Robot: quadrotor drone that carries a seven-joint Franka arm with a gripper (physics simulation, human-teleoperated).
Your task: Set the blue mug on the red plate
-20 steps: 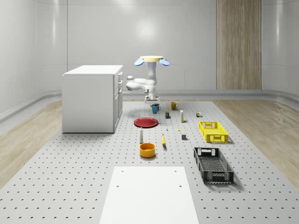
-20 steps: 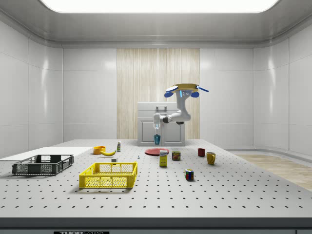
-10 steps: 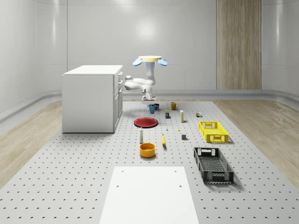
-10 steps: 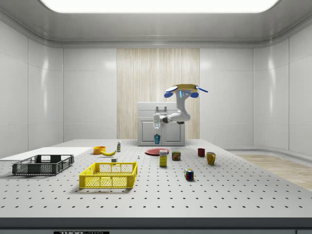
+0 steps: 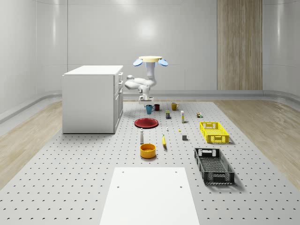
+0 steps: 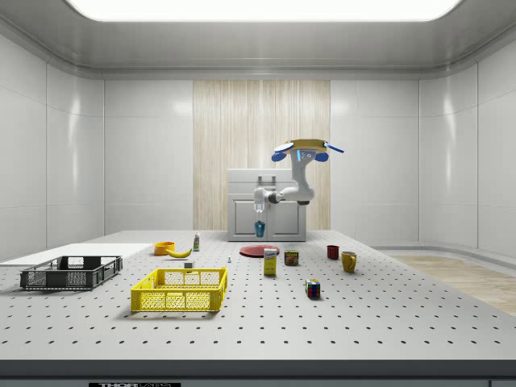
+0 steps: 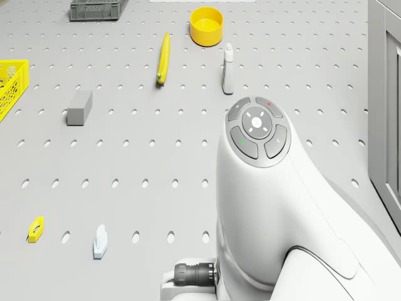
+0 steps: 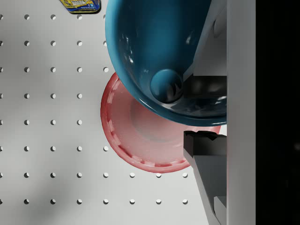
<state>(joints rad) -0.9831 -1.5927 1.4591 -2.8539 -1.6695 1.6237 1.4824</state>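
Observation:
The blue mug [image 5: 149, 109] hangs in the air under my gripper [image 5: 146, 99], which is shut on its rim. The red plate [image 5: 146, 123] lies on the table just in front of the mug and below it. In the side view the mug [image 6: 260, 229] is a short way above the plate [image 6: 260, 251]. The wrist view looks into the mug [image 8: 154, 56], with the plate [image 8: 140, 140] beneath it and a fingertip [image 8: 206, 147] at the mug's wall. The drone [image 5: 150, 60] hovers above the table's far part, beside the white cabinet [image 5: 91, 98].
A dark red mug [image 5: 156, 107] and a yellow mug [image 5: 174, 106] stand just behind the plate. A bottle [image 5: 141, 136], a banana [image 5: 164, 140] and a yellow bowl [image 5: 147, 150] lie nearer. A yellow basket [image 5: 213, 131] and a black basket [image 5: 213, 165] are at the whole-scene view's right.
The gripper has carried the blue mug towards the whole-scene view's left, closer to a spot over the red plate. The drone has shifted slightly the same way.

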